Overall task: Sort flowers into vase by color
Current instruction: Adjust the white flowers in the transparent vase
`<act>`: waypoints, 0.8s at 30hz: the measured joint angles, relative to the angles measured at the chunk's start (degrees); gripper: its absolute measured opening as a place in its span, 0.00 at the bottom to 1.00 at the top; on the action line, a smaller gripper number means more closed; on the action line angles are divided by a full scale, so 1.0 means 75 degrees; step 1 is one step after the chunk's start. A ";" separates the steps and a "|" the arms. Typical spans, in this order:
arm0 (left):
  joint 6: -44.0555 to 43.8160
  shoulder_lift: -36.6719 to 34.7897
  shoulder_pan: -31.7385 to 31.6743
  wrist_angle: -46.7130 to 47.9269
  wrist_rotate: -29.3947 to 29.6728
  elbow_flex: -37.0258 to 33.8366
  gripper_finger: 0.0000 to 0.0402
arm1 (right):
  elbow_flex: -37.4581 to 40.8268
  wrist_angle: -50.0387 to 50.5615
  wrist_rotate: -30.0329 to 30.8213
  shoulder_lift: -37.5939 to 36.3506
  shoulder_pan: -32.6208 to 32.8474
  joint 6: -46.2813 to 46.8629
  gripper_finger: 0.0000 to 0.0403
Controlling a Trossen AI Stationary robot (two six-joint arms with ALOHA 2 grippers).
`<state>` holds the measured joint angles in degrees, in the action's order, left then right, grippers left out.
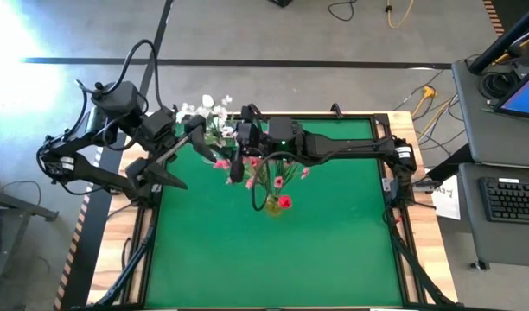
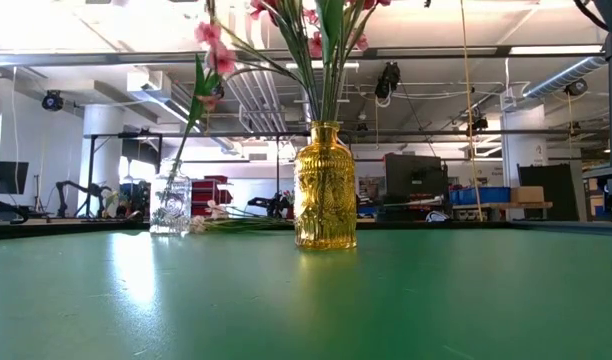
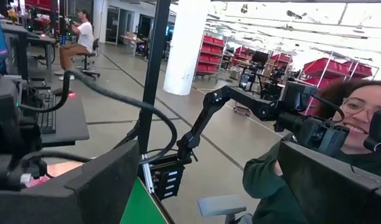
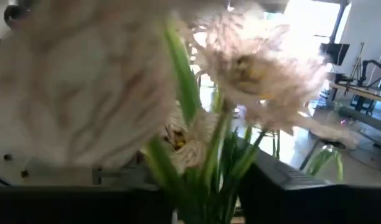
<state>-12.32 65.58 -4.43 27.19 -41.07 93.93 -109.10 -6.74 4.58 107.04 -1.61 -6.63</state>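
When viewed from above, shows white flowers lying in a loose bunch at the far left edge of the green mat. Fills the right wrist view with the same blooms, close and blurred, green stems running down between the two dark fingers. Puts the right gripper just beside that bunch, above the clear vase. Cannot tell whether clamped on the stems or only around them. Holds one pink spray in the clear vase, leaning. Holds pink and red flowers upright in the amber vase, near the mat's middle, well apart from the clear one. Keeps the left gripper raised by the mat's left edge, fingers spread wide, nothing between them. Shows a person in a green top beyond it.
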 joint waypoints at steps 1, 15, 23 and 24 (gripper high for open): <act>0.0000 -0.0001 0.0000 0.0026 0.0000 0.0000 0.91 | 0.0000 -0.0008 -0.0002 0.0000 0.0004 -0.0057 0.30; 0.0160 -0.0247 0.0000 0.0440 -0.0007 0.0152 0.91 | 0.0000 0.0032 -0.0020 -0.0003 0.0002 -0.0523 0.04; 0.0434 -0.0566 0.0000 0.1784 -0.0007 0.0268 0.91 | 0.0000 0.0043 -0.0015 -0.0006 -0.0026 -0.0624 0.04; 0.0431 -0.0587 0.0000 0.1866 -0.0006 0.0268 0.91 | 0.0000 0.0046 -0.0014 -0.0006 -0.0026 -0.0624 0.04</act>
<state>-9.08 61.18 -4.43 41.19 -41.11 95.94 -109.10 -6.39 4.47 107.00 -1.80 -11.31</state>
